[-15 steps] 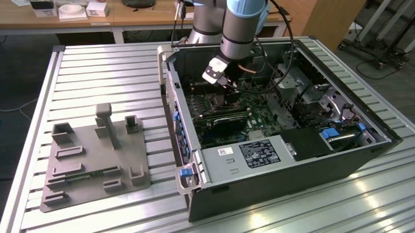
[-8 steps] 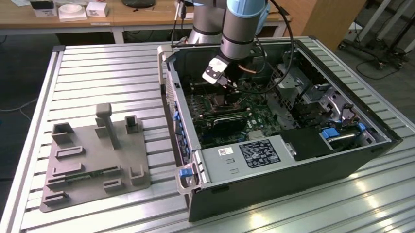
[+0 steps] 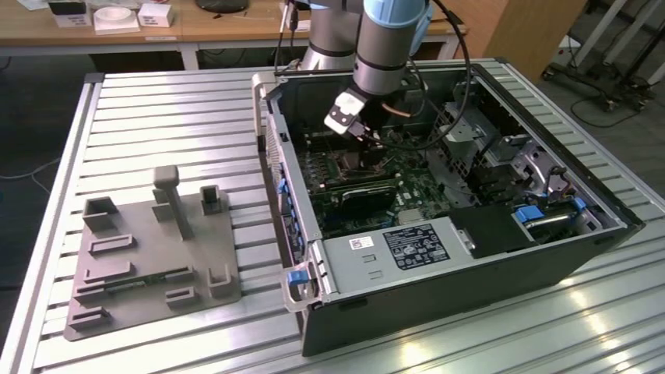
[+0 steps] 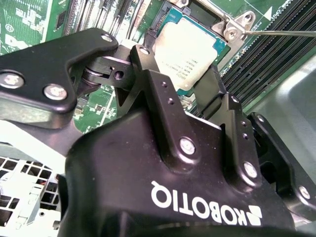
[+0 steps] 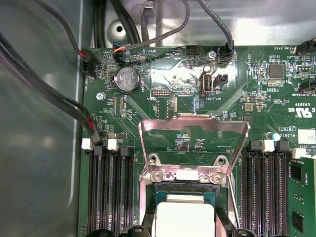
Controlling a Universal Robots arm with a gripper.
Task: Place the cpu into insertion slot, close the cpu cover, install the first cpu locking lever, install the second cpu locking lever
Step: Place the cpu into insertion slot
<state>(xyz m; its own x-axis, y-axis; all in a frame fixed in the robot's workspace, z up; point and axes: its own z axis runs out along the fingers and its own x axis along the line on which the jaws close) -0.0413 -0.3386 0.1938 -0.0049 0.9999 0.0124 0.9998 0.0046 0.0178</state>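
1. Aluminium slats are forming the long ribbed silver bench (image 3: 167, 101). It is carrying the open black metal computer case (image 3: 468, 265) and, towards the exterior view's left, a grey moulded fixture plate (image 3: 146, 249).
2. Behind the bench, a long wooden desk (image 3: 208, 27) is standing with small white boxes (image 3: 114, 15) on it, and dark floor (image 3: 31, 117) is showing beside the bench.
3. The grey and blue robot arm (image 3: 385, 47) is reaching down into the case and holding the black tool (image 4: 180, 64) over the green motherboard (image 5: 148, 98).
4. The small square silvery-topped cpu (image 5: 185, 217) is lying in the square dark-centred insertion slot (image 5: 185, 189), directly beneath the tool. I cannot tell whether the tool is gripping it or standing loose around it.
5. The thin silver windowed cpu cover (image 5: 192, 120) is standing raised on its hinge, with the board showing through its opening.
6. A thin silver wire lever (image 4: 281, 33) is lying beside the slot.
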